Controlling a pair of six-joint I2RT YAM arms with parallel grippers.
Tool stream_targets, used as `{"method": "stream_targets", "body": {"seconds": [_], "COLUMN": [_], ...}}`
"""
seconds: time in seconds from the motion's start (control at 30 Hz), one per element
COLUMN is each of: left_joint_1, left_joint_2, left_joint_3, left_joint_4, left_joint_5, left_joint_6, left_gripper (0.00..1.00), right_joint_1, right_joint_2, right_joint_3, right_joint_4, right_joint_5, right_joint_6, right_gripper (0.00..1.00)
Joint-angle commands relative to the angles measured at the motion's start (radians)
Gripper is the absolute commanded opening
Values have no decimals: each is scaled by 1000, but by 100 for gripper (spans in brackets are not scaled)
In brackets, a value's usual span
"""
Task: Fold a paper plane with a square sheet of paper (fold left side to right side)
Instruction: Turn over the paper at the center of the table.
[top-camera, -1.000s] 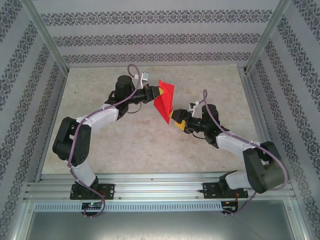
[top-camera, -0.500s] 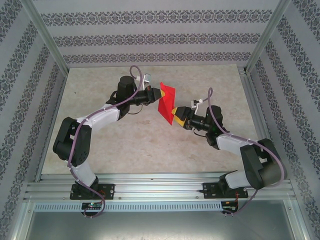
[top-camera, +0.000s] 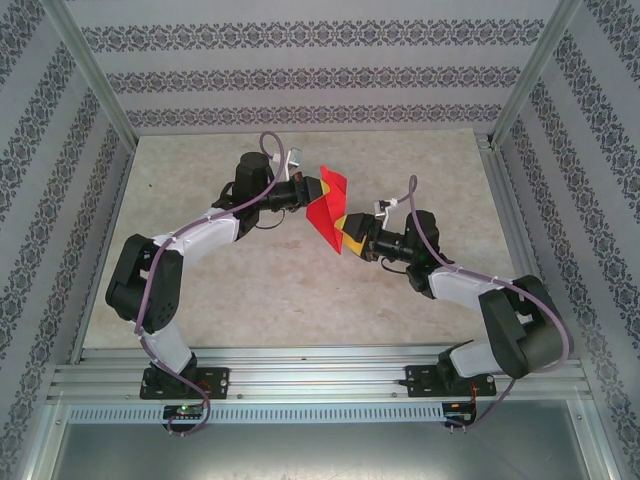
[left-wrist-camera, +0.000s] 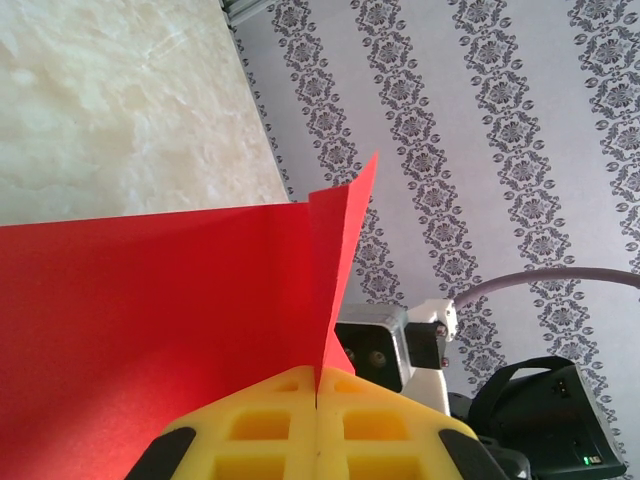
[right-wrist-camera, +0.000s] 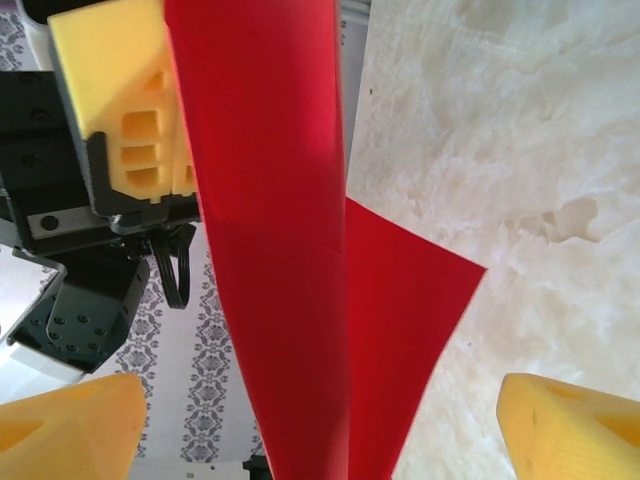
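Observation:
The red paper plane (top-camera: 327, 207) hangs in the air above the middle of the table, a folded sheet with a crease running down to a lower point. My left gripper (top-camera: 314, 190) is shut on its upper left edge; in the left wrist view the yellow jaws (left-wrist-camera: 318, 372) pinch the red fold (left-wrist-camera: 150, 310) between them. My right gripper (top-camera: 350, 233) stands open at the paper's lower tip. In the right wrist view its yellow fingertips (right-wrist-camera: 70, 430) sit far apart on either side of the red paper (right-wrist-camera: 290, 250), not touching it.
The beige marbled table (top-camera: 250, 290) lies below both arms. Patterned walls and metal frame posts (top-camera: 95, 90) enclose it on three sides. The right wrist's camera housing (left-wrist-camera: 380, 345) sits just behind the paper in the left wrist view.
My right gripper has hardly moved and is still open astride the paper's lower tip. The paper has tilted slightly. The left arm has barely moved.

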Motion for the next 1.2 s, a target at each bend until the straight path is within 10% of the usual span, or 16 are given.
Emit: {"method": "stream_targets", "body": {"seconds": [0.0, 0.43, 0.63, 0.8, 1.17], "left_joint_1": [-10, -7, 54, 182, 408], "left_joint_2": [-13, -2, -81, -260, -493], "left_joint_3": [3, -11, -43, -113, -240], "left_joint_4": [-13, -8, -72, -277, -594], "left_joint_5": [-4, -23, -27, -91, -231], "left_joint_6": [26, 15, 58, 178, 333], "left_gripper": [6, 9, 37, 60, 69], "right_joint_1": [31, 9, 11, 173, 503], "right_joint_2": [42, 27, -73, -135, 393], "right_joint_3": [45, 25, 75, 375, 867], "right_joint_4": [126, 118, -265, -1177, -1810], "right_joint_5": [6, 23, 90, 634, 1395], "right_joint_6": [44, 38, -183, -693, -781], "right_gripper": [84, 26, 2, 1, 2]}}
